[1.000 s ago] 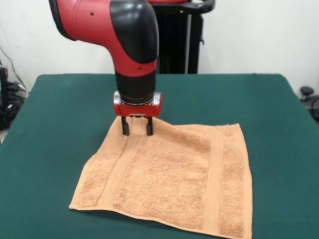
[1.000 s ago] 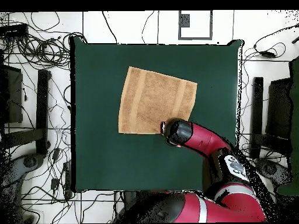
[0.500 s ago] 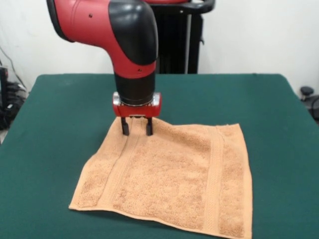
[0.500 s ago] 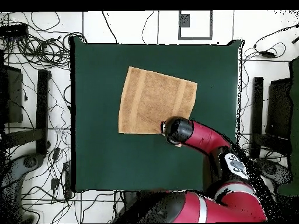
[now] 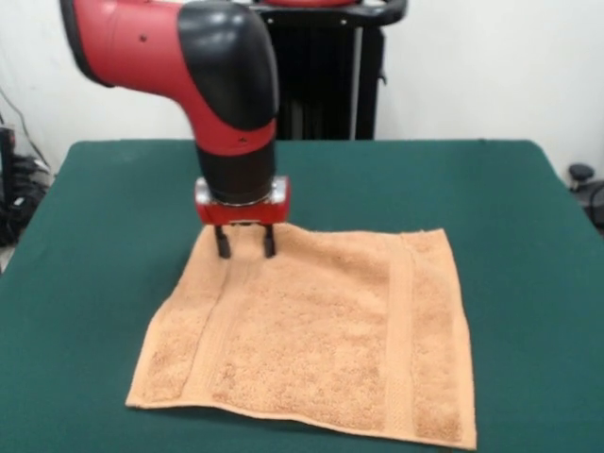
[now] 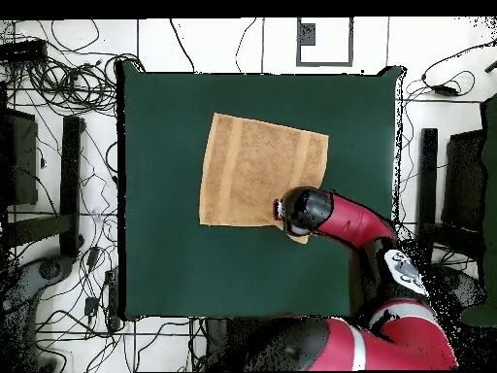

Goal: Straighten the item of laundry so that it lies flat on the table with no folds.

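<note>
**Q:** What lies on the tabletop [image 5: 104, 217], reading from the left?

**A:** An orange-tan terry towel [image 5: 321, 340] spread open on the dark green felt, seen from the front. Its near-left corner sits low in the picture, and one ribbed band runs up its left side toward the far edge.

**Q:** And the red and black arm [image 5: 212, 71]?

**A:** It descends at the towel's far-left corner. The claw [image 5: 244, 242] stands with its two dark fingers [image 5: 223, 242] spread apart, their tips at the cloth along the far edge, pinching nothing.

**Q:** Further right?

**A:** The second ribbed band runs near the towel's right edge; the cloth lies broadly flat, its near edge faintly lifted off the felt. From overhead the towel [image 6: 257, 165] lies near the middle of the tabletop [image 6: 165, 262], slightly skewed, the arm's wrist covering one corner.
</note>
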